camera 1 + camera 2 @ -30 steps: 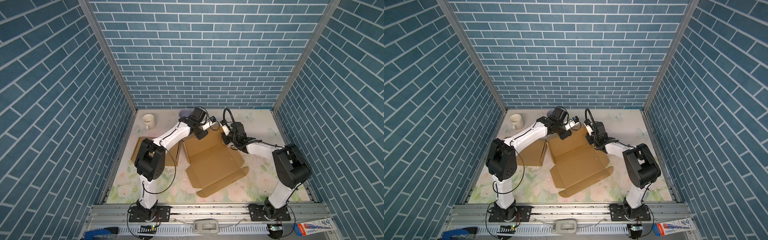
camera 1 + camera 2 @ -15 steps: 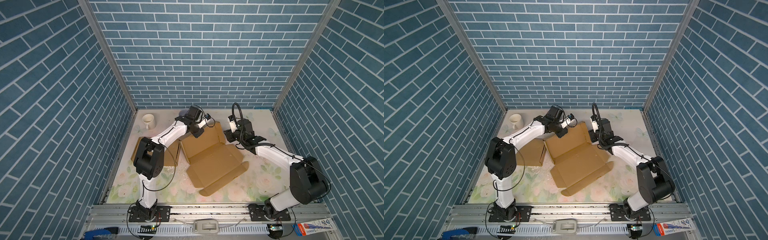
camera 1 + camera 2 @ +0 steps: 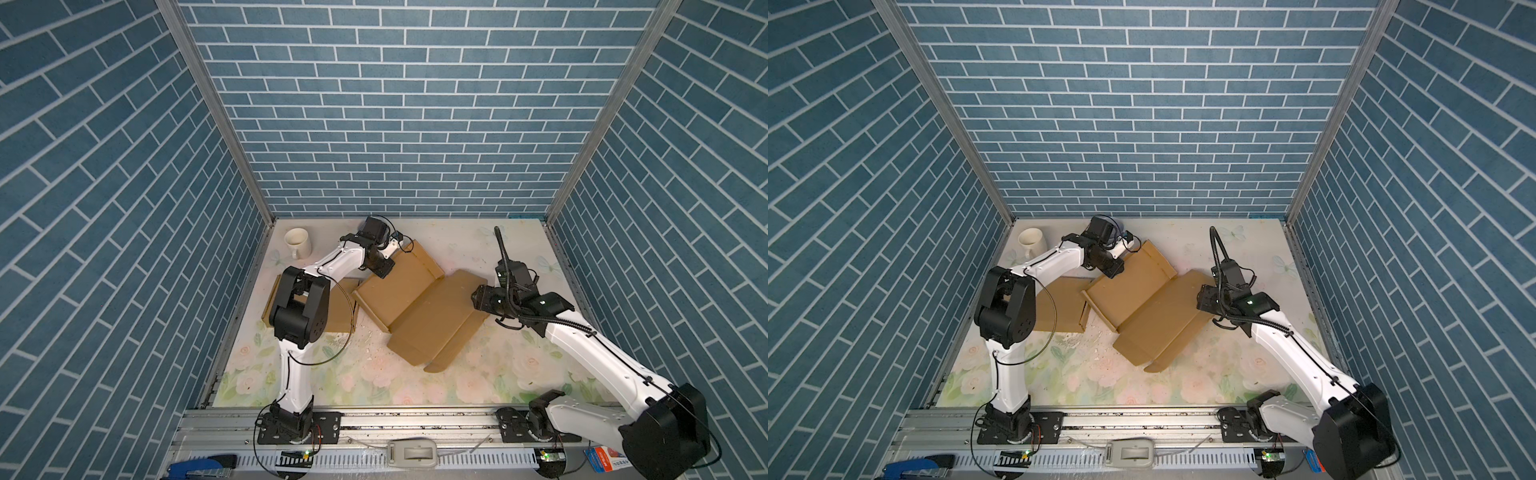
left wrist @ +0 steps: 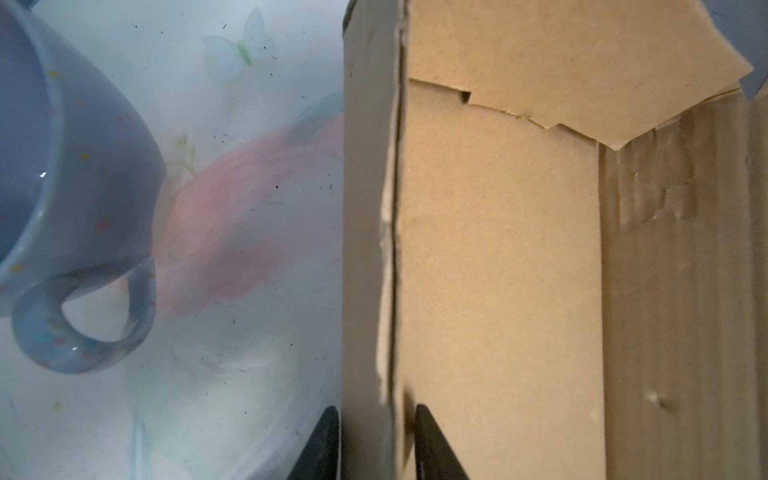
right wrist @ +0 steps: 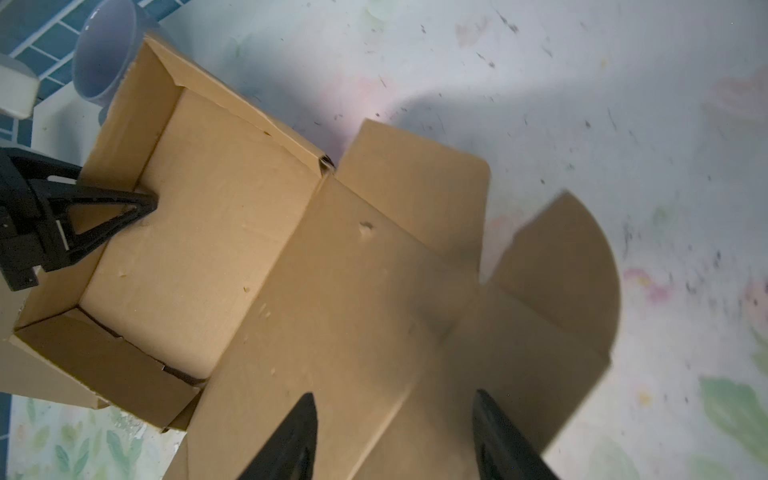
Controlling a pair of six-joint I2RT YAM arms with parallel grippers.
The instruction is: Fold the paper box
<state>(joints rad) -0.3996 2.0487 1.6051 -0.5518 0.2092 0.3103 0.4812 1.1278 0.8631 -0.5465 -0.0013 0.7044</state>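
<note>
The paper box [image 3: 419, 307] [image 3: 1142, 303] is brown cardboard lying mid-table. Its tray half has raised walls at the back left, and its lid panel with flaps lies flat toward the front right. My left gripper [image 3: 384, 270] [image 3: 1115, 269] is shut on the tray's back-left side wall [image 4: 365, 208], one finger on each face of it [image 4: 374, 409]. The right wrist view shows the left gripper's inner finger [image 5: 141, 203] inside the tray. My right gripper [image 3: 478, 301] [image 3: 1200, 301] hovers open over the lid panel's right edge [image 5: 394, 394], holding nothing.
A pale mug [image 3: 297, 242] [image 3: 1032, 242] [image 4: 83, 187] stands at the back left, close to the tray. A second flat cardboard piece [image 3: 340, 307] [image 3: 1059, 303] lies under the left arm. Small crumbs litter the floral mat. Brick-patterned walls enclose three sides.
The right gripper has pulled away from the box's back edge toward the front right and opened. The left gripper closed on the tray wall and stayed there; the box turned markedly counter-clockwise.
</note>
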